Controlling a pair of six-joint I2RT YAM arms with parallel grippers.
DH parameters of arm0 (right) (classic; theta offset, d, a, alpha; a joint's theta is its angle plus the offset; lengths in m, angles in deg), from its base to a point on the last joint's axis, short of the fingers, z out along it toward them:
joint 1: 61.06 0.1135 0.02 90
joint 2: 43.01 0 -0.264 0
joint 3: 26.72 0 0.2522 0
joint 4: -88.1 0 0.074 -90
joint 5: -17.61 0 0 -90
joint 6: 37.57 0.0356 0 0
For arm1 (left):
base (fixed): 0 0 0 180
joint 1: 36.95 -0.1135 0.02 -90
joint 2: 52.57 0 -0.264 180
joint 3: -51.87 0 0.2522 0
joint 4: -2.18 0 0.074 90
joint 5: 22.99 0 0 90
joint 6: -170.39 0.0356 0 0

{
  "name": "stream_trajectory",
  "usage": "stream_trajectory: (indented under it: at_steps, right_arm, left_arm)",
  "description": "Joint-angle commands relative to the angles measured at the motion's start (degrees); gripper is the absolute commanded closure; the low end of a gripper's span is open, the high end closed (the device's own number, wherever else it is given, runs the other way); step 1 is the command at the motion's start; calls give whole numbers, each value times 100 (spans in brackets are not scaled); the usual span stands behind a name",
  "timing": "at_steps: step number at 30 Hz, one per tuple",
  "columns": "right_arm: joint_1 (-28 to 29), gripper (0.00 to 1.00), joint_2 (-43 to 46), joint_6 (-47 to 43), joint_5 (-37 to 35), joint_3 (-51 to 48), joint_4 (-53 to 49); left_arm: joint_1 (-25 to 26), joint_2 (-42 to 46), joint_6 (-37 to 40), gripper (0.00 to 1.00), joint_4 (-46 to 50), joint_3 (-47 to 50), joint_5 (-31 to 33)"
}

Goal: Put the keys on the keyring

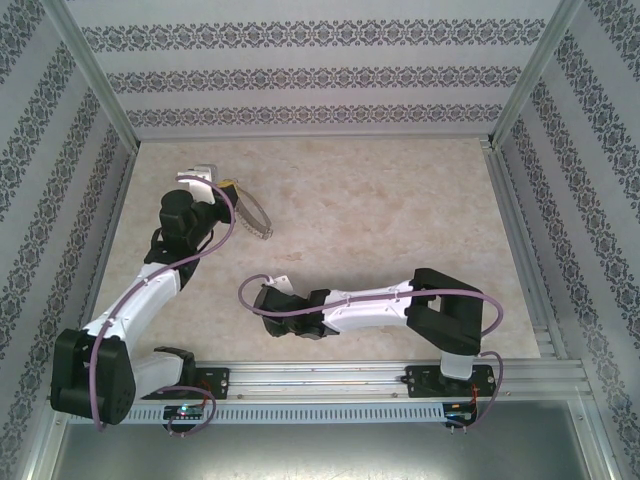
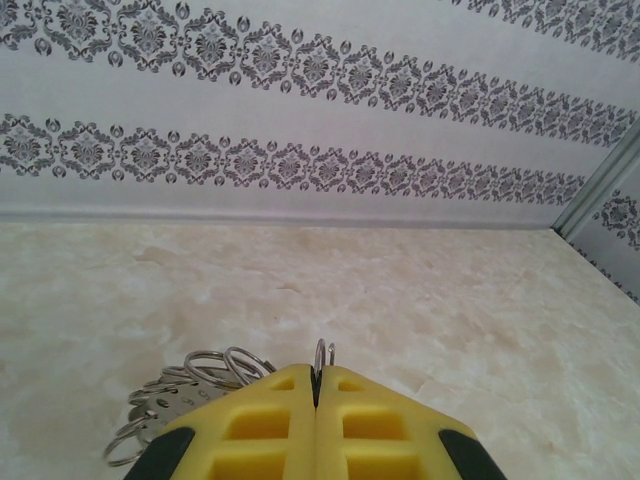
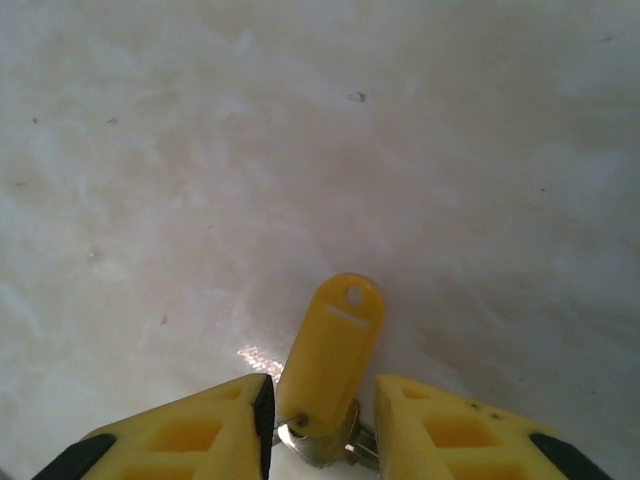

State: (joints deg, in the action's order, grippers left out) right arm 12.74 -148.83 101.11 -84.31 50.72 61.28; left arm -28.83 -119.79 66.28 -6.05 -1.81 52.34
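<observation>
My left gripper point(image 1: 228, 187) is at the table's far left, shut on the keyring point(image 1: 256, 218), a thin grey metal hoop with a bumpy fringe that trails off to its right. In the left wrist view the hoop's wire point(image 2: 322, 356) pokes up between the closed yellow fingers, and small rings point(image 2: 205, 375) bunch at the left. My right gripper point(image 3: 322, 385) is low over the table near the middle, open. The key point(image 3: 332, 345), with a yellow tag and a silver metal part beneath, lies between its fingers. The left finger point(image 3: 235, 420) is close against the tag; the right finger stands apart.
The beige marbled table point(image 1: 400, 210) is walled by patterned panels at the back and both sides. An aluminium rail point(image 1: 380, 375) runs along the near edge by the arm bases. Open tabletop spreads to the right and behind the right arm.
</observation>
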Motion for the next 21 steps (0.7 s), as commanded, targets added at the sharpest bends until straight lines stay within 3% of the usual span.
stream_trajectory:
  at_steps: [1, 21]
  right_arm:
    - [165, 66, -144, 386, -466, 271, -544]
    - [389, 68, -729, 907, -548, 863, -1038]
  left_arm:
    - [-91, -52, -211, 100, -646, -6, 118]
    - [-115, -403, -490, 100, -1252, 130, -3]
